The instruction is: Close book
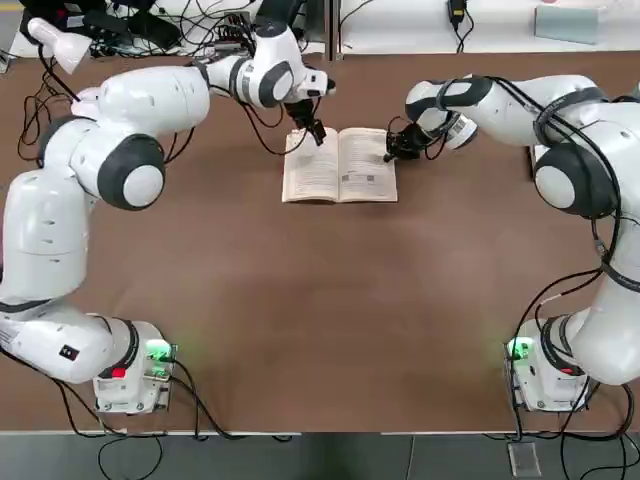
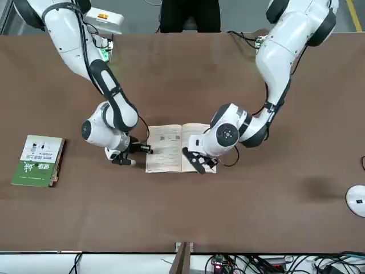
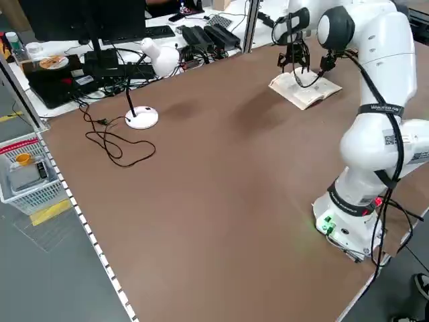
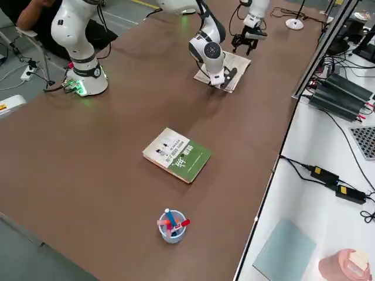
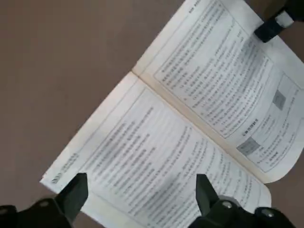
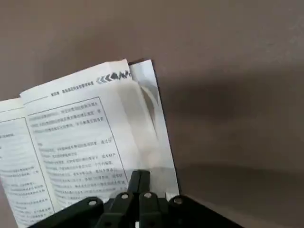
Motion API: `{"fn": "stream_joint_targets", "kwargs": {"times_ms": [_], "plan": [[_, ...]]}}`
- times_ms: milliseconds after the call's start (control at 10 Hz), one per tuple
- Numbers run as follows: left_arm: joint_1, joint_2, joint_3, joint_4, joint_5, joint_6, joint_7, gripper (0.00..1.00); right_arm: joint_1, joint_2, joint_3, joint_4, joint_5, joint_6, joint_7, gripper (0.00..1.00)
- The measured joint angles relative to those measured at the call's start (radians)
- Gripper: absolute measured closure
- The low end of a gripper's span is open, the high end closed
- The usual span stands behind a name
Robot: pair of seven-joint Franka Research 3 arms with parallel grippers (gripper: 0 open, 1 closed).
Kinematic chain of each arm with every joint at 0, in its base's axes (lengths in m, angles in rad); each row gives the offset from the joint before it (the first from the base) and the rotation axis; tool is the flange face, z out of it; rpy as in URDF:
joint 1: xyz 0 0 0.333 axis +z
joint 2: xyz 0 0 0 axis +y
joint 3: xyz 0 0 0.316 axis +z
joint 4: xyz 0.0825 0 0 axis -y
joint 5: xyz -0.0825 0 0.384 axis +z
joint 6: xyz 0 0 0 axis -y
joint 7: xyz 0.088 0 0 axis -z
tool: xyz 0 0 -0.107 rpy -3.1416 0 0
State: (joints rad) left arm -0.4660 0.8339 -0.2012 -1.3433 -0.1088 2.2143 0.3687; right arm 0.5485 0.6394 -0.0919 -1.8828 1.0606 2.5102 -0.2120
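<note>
Lying open mid-table toward the far edge, the thin white-paged paperback book (image 1: 340,166) looks light and floppy; left gripper (image 1: 314,131) spread wide above its page, right gripper (image 1: 393,152) pinched shut at the outer edge, the likeliest hold.

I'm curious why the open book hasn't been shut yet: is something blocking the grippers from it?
Nothing visible does. The left gripper, open, hovers over the book; the shut right gripper is at the book's opposite edge.
</note>
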Motion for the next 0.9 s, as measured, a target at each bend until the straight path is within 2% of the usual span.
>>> {"fn": "stream_joint_targets", "kwargs": {"times_ms": [500,900], "plan": [[0.014,0.014,-0.001,0.009,-0.043,0.021,0.170,0.00,0.000,0.000,0.000,0.000,0.000,0.000,-0.001,0.99],[0.027,0.015,0.002,0.013,-0.044,0.030,0.207,0.00,0.000,0.000,0.000,0.000,0.000,0.001,-0.001,0.99]]}}
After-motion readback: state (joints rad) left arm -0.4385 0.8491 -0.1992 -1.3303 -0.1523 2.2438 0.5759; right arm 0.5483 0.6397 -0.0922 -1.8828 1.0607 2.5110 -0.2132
